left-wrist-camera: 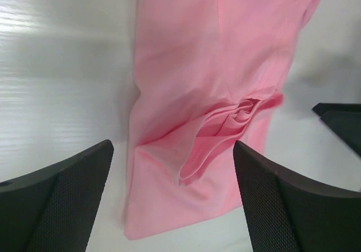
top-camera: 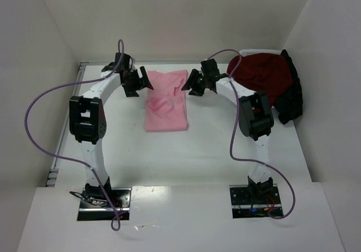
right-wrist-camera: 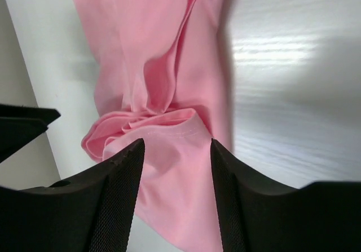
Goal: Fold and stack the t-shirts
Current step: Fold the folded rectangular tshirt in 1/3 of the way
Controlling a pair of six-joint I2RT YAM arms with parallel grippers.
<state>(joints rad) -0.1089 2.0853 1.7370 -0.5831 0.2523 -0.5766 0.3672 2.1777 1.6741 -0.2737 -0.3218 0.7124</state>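
Left claw (left-wrist-camera: pixel 172 150) spread, rumpled pink t-shirt (left-wrist-camera: pixel 180 66)

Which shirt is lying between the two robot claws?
The light pink t-shirt, spread mid-table between the left gripper and right gripper. The dark red t-shirt and black t-shirt are heaped together at the far right corner.

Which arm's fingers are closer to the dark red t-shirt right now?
Right. The right fingers hang between the pink t-shirt and the dark red t-shirt heaped at the far right; the left fingers sit off the pink t-shirt's opposite edge, farther away.
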